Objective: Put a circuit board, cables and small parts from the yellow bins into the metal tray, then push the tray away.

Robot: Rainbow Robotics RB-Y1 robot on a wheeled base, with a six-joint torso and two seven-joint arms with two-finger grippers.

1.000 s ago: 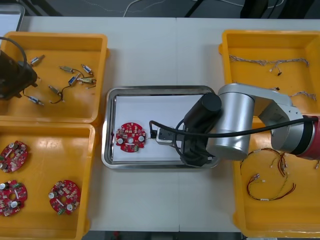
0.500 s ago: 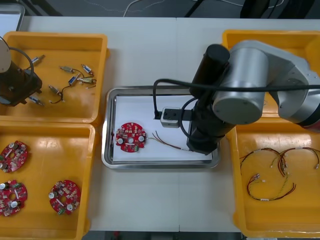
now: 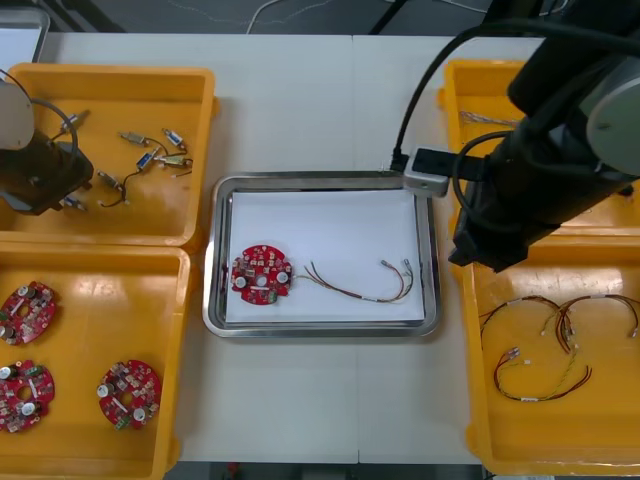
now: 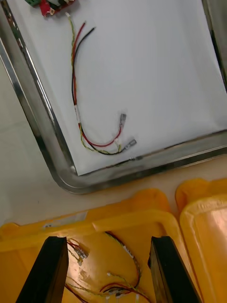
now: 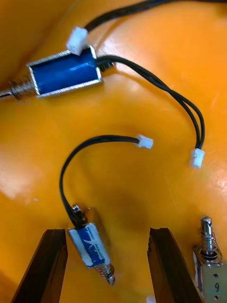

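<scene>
Left wrist view: your open left gripper (image 5: pixel 108 232) straddling small part (image 5: pixel 92 248) off-centre in upper-left bin (image 3: pixel 130 212), risking knocking it; right gripper (image 4: pixel 108 241) hanging open.

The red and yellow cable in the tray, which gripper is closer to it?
Right. The right gripper is open over the near right bin, beyond the tray rim from the cable; the left gripper is open over small metal parts in the far left bin.

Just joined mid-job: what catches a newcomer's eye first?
The central metal tray holds a red circuit board and a red and yellow cable. The right pincer hangs open over the near right bin; the left pincer hovers open over a small metal part in the far left bin.
</scene>
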